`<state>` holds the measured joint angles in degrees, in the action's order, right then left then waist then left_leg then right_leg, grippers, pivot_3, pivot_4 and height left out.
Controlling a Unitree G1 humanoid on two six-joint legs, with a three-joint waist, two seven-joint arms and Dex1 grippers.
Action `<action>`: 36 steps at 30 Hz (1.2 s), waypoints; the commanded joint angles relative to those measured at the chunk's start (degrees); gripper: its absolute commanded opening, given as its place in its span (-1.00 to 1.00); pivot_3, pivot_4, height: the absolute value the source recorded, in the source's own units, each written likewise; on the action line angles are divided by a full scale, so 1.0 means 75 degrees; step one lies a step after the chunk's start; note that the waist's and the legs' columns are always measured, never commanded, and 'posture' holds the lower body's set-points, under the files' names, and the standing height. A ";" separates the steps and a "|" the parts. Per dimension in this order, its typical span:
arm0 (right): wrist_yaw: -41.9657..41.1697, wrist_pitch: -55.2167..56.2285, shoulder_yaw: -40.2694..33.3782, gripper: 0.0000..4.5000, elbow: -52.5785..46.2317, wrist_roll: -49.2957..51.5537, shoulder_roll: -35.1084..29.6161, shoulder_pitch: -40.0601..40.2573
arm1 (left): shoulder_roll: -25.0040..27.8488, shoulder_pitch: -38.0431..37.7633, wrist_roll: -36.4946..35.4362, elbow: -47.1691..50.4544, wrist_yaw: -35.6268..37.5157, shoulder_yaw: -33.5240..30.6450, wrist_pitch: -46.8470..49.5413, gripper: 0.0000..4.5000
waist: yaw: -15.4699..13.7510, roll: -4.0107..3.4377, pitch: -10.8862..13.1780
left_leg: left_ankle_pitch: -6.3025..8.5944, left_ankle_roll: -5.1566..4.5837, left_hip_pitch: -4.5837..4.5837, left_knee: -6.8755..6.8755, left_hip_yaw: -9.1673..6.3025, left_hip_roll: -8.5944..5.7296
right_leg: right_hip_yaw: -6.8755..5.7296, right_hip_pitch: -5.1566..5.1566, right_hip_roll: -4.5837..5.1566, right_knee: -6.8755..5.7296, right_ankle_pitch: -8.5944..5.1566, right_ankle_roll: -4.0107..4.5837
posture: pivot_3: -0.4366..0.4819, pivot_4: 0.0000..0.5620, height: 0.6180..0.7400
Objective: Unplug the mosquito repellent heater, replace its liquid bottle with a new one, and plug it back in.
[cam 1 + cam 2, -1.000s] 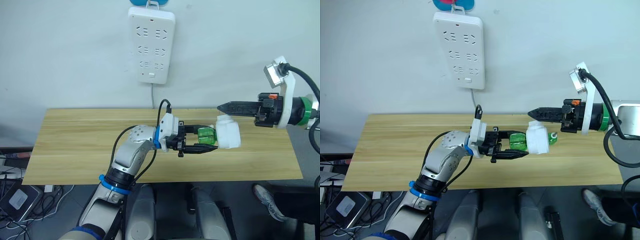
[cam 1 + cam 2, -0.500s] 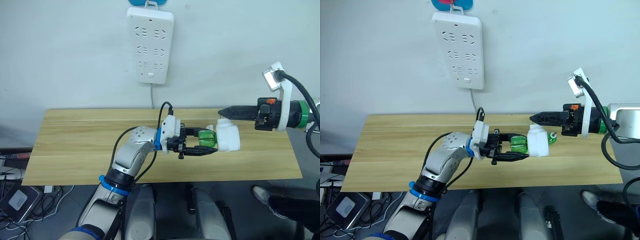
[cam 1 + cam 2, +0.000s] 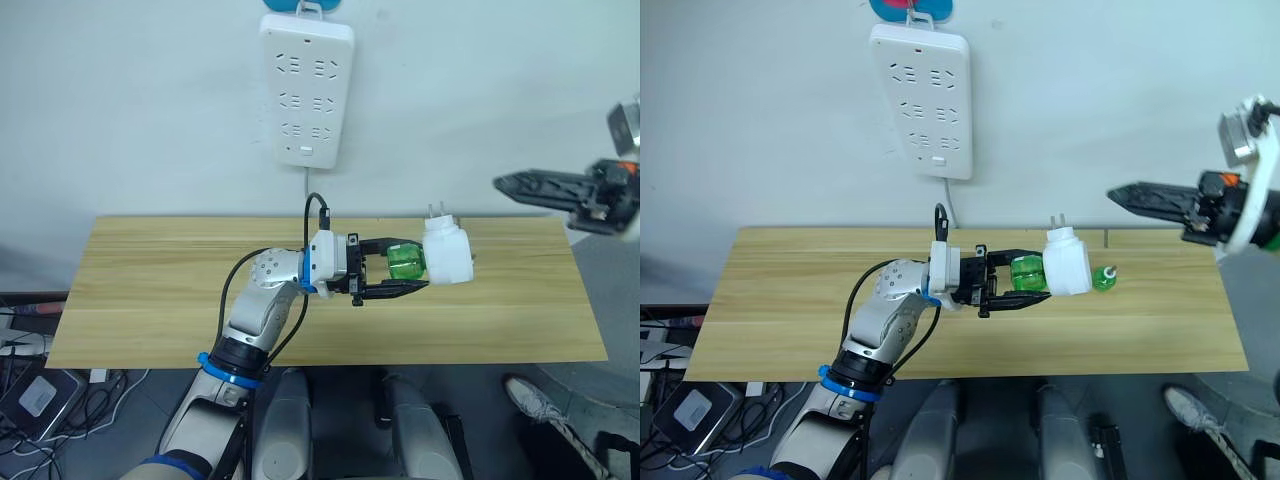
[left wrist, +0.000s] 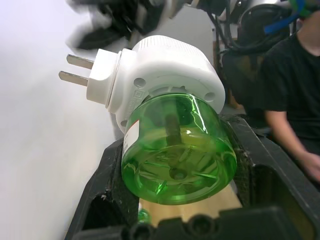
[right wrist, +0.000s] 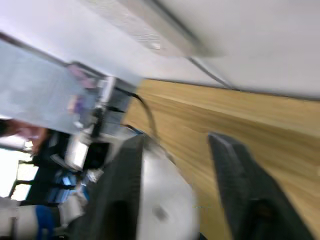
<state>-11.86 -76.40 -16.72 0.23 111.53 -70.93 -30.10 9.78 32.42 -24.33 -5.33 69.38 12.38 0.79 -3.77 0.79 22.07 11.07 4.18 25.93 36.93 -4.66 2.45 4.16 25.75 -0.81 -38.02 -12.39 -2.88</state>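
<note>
My left gripper [image 3: 403, 275] is shut on the green liquid bottle [image 3: 405, 263], and holds it level above the wooden table [image 3: 150, 290]. The white mosquito repellent heater [image 3: 447, 256] sits on the bottle's far end, with its two prongs [image 3: 437, 212] pointing up. The left wrist view shows the bottle's base [image 4: 179, 155] between my black fingers [image 4: 107, 185] and the heater [image 4: 165, 67] behind it. My right gripper [image 3: 515, 183] hovers open at the far right, well apart from the heater. A second small green bottle [image 3: 1103, 278] lies on the table behind the heater.
A long white power strip [image 3: 305, 88] hangs on the wall above the table's back edge, its cord running down behind. A person in a black shirt [image 4: 295, 75] sits beyond the table's right end, with a shoe [image 3: 530, 392] on the floor.
My right gripper has let go of the heater's top, opened and drawn back to the right. The heater's prongs, hidden before by the right gripper's fingers, now show.
</note>
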 commanded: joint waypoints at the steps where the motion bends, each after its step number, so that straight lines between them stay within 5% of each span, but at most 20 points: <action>1: -0.0657 -0.0255 -0.0736 0.57 -0.0872 0.0139 -0.0256 0.0798 | -0.0099 0.0054 -0.0055 0.0088 0.0050 0.0007 -0.0188 0.01 | 0.0009 -0.0002 -0.0001 | 0.0000 0.0000 0.0000 0.0001 0.0000 0.0000 | 0.0000 0.0000 0.0000 -0.0004 0.0000 0.0000 | 0.25 0.09 1.00; 4: -0.0854 -0.0030 -0.0831 0.99 -0.1310 -0.0010 -0.0177 0.1254 | -0.0113 0.0203 -0.0095 0.0040 0.0096 0.0013 -0.0105 0.01 | 0.0099 -0.0007 -0.0004 | -0.0002 -0.0002 -0.0005 0.0009 0.0002 0.0001 | 0.0002 -0.0001 -0.0002 -0.0008 0.0000 -0.0001 | 0.25 0.09 1.00; 29: -0.0809 0.1058 0.0747 0.99 -0.2011 0.0195 0.0175 0.0824 | -0.0102 0.0165 -0.0255 0.0585 0.0217 0.0247 0.0599 0.01 | 0.0285 -0.0008 -0.0004 | -0.0038 -0.0056 -0.0006 0.0007 0.0003 -0.0001 | 0.0007 -0.0002 -0.0005 -0.0004 0.0019 -0.0038 | 0.30 0.12 1.00; 36: -0.0852 0.1118 0.0747 0.32 -0.2018 0.0195 0.0243 0.0766 | -0.0108 0.0135 -0.0223 0.0622 0.0147 0.0276 0.0599 0.01 | 0.0288 -0.0008 -0.0004 | -0.0038 -0.0056 -0.0006 0.0006 0.0003 -0.0001 | 0.0007 -0.0002 -0.0005 -0.0005 0.0019 -0.0038 | 0.30 0.12 1.00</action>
<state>-17.99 -69.03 -9.99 -13.45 111.70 -69.06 -23.66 9.76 33.73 -25.36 -3.57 70.66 13.83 5.74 -1.61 0.73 22.04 10.78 3.76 25.88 36.98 -4.64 2.45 4.21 25.74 -0.85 -38.05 -12.25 -3.16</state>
